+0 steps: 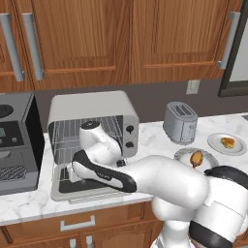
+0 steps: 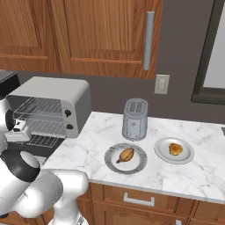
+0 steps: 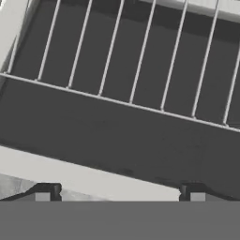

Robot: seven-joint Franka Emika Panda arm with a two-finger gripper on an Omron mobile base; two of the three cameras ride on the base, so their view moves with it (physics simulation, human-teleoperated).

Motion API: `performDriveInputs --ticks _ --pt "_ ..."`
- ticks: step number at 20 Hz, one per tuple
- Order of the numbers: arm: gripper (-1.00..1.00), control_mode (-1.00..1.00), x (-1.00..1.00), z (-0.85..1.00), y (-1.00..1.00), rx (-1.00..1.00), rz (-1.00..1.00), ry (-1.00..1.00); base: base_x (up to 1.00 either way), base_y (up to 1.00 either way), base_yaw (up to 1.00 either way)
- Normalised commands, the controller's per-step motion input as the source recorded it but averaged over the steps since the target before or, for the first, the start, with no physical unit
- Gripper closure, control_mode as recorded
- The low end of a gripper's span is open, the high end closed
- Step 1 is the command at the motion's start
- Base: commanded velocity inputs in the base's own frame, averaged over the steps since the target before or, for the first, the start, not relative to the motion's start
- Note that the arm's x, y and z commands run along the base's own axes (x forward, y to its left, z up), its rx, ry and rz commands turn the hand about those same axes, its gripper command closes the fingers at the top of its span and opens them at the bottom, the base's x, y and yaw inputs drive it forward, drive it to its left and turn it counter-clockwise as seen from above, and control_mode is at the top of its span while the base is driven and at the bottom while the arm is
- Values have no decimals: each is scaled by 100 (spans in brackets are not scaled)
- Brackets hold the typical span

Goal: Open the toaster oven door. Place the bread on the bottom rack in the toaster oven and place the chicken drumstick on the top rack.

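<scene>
The toaster oven [image 1: 92,109] stands on the marble counter [image 2: 145,167] with its toaster oven door [image 1: 82,190] folded down flat in front of it, baring the top rack [image 2: 37,107] and the bottom rack [image 2: 44,140]. The gripper [image 3: 117,193] hangs over that lowered door with its jaws spread wide, holding nothing. Right of the oven, past the silver toaster [image 2: 135,118], the chicken drumstick [image 2: 125,154] lies on the nearer plate [image 2: 110,162] and the bread [image 2: 176,149] on the farther plate [image 2: 162,153].

A home kitchen: wooden cabinets [image 2: 101,35], marble counter [image 2: 193,176], toaster [image 2: 135,119], toaster oven [image 1: 92,126].
</scene>
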Motion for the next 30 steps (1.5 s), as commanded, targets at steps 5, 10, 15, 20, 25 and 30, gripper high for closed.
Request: performDriveInputs --ticks 5,10,15,20,25,30 --pt "-100 -100 -23 42 -53 3 -9 -4 0 0 0" --pt "-100 -100 -22 44 -62 4 -6 0 0 0 0" --pt "-100 -100 -22 39 -63 0 -6 0 0 0 0" --pt "-100 -100 -16 28 -60 0 -6 0 0 0 0" --pt "-100 -100 -11 21 -56 0 -5 0 0 0 0" --pt "-100 -100 -10 20 -54 0 -3 0 0 0 0"
